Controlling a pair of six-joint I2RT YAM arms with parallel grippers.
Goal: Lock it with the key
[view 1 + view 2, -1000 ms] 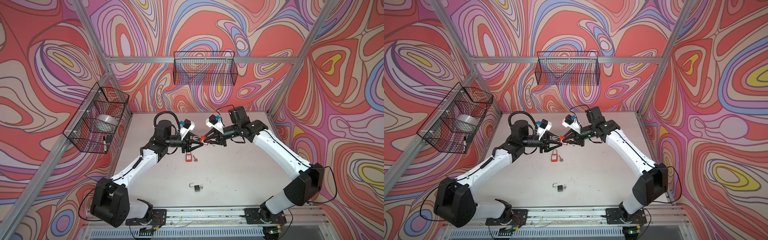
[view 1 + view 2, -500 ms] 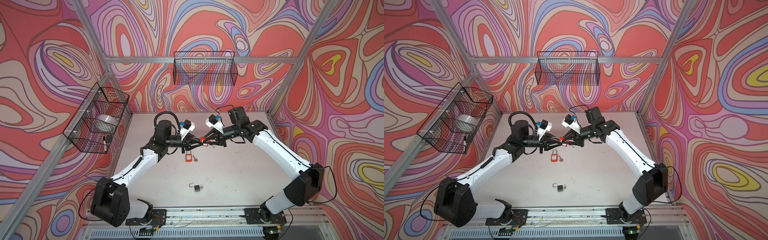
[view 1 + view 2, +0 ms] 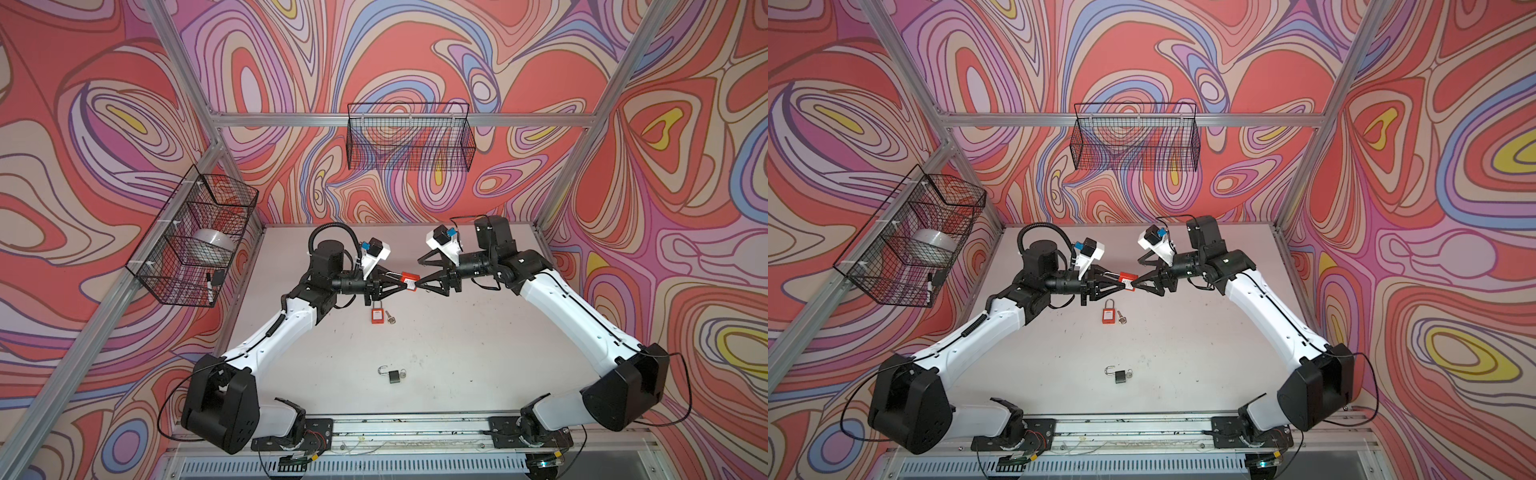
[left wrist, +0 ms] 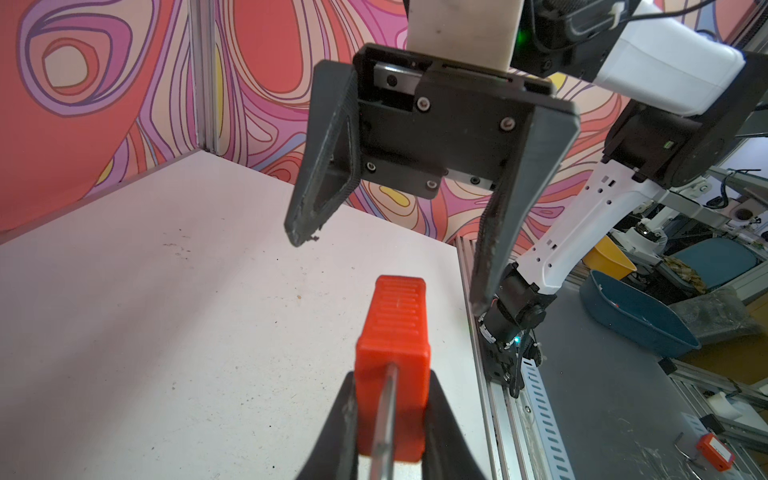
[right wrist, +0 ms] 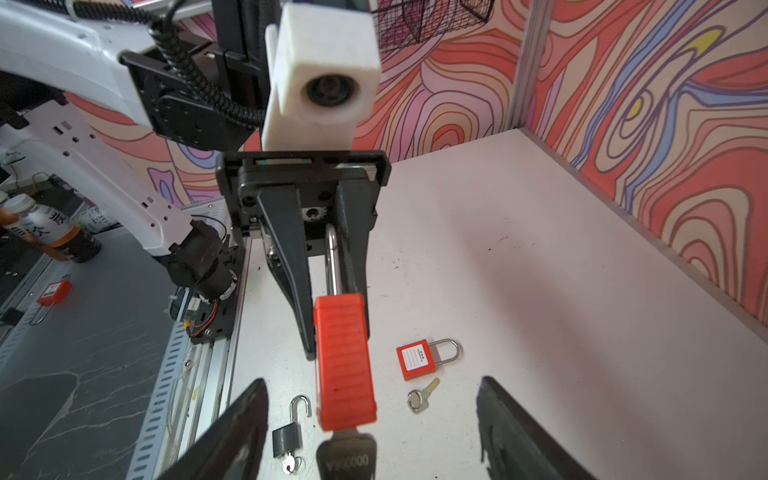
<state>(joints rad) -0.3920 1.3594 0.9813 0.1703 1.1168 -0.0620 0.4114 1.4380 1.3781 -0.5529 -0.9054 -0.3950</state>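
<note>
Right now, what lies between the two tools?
The held red padlock, gripped by the left tool, with the key in its end reaching into the open right tool. The right wrist view shows it best.

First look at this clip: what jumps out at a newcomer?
A red padlock held in mid-air at centre, pinched by the left gripper, with a key in its end and the right gripper open around that key. On the table below lie a second red padlock beside a loose key, and nearer the front a black padlock, shackle open.
</note>
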